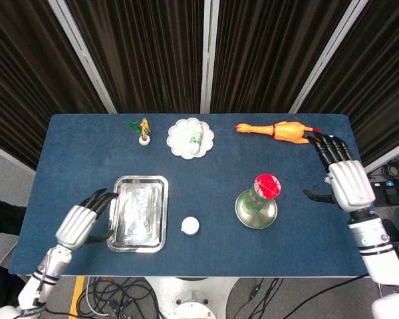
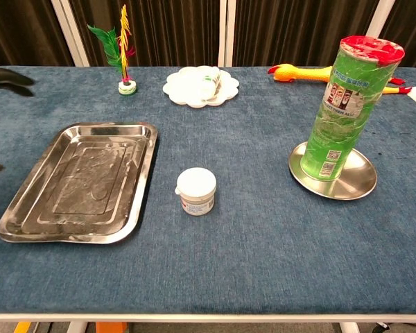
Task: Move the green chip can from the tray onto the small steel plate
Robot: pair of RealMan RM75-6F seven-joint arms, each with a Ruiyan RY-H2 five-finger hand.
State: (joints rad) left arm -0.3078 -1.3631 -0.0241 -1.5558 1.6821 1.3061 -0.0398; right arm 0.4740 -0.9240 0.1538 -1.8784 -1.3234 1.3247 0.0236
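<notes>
The green chip can (image 2: 348,104) stands upright on the small steel plate (image 2: 333,182) at the right of the frame, slightly toward the plate's left edge, its red lid up. The tray (image 2: 80,182) at lower left holds nothing. The right hand (image 1: 342,174) is spread and empty, well apart from the can; the left hand (image 1: 83,219) is spread and empty too, just beside the tray. Judged from this, the placing looks done; the arms only need to stay clear of the tall can. Its label shows small figures and a barcode, but no writing is readable.

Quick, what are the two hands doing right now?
Left hand: open, holding nothing, beside the tray.
Right hand: open, holding nothing, clear of the green chip can.
</notes>
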